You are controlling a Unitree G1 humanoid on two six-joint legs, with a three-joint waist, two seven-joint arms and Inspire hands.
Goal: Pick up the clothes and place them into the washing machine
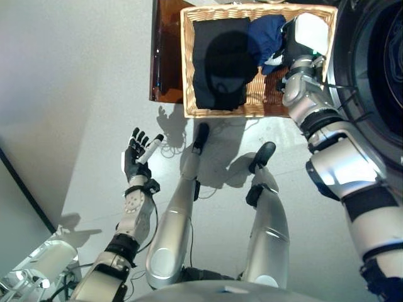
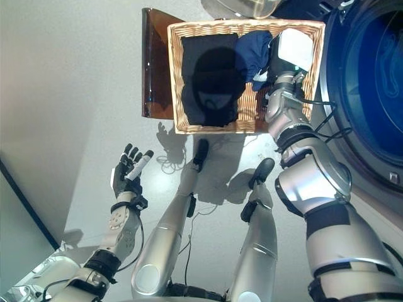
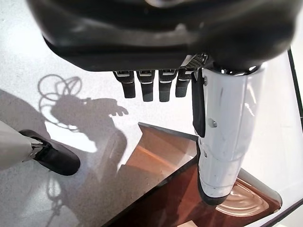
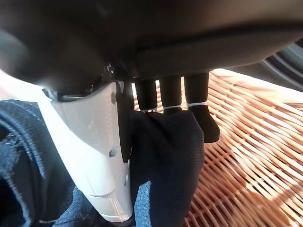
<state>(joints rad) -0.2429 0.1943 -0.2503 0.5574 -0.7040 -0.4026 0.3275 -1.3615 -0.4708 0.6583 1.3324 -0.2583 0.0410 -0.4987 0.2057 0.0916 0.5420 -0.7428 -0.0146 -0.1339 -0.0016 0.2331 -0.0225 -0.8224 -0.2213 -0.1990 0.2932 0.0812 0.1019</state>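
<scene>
No readable writing anywhere. Nearest, the left robot hand (image 1: pixel 135 158) hangs over the floor, fingers straight. Farther off, the right robot hand (image 4: pixel 156 101) pinches blue cloth (image 4: pixel 163 161) in the wicker basket (image 1: pixel 189 75), beside the washing machine (image 2: pixel 371 94); only its wrist view shows this grip

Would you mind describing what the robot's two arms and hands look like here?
Both arms are silver-grey shells broken by black bands at the joints. The left hand is dark with a white cover on its thumb, and a perforated silver plate sits at the wrist. The right hand is likewise dark, its fingers ringed by thin pale lines and its thumb capped in glossy white with small screws.
</scene>
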